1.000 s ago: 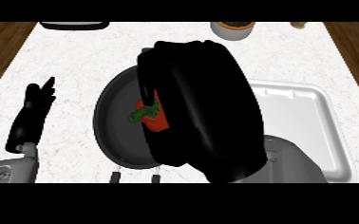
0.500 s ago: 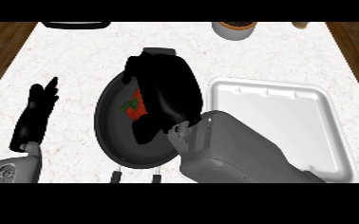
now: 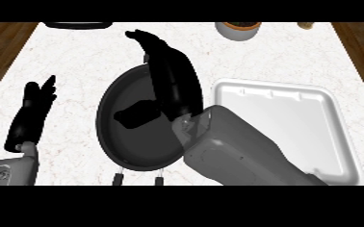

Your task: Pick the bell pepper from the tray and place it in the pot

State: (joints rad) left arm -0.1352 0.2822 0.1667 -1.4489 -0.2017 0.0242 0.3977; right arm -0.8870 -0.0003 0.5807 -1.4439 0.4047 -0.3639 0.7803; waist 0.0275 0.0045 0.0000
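My right hand (image 3: 174,81) lies over the pot (image 3: 121,142), reaching across its far rim. Its fingers (image 3: 150,43) are straight and released, and the thumb points left above the pot's dark floor. I cannot tell where the bell pepper is; no part of it shows. The white tray (image 3: 284,110) sits just right of the pot. My left hand (image 3: 32,113) rests left of the pot, fingers relaxed and up. A bowl (image 3: 240,29) stands beyond the pot on the bench (image 3: 78,57).

Black pot (image 3: 113,139); white tray (image 3: 313,125); white marbled counter (image 3: 78,57); black hands, grey forearms.
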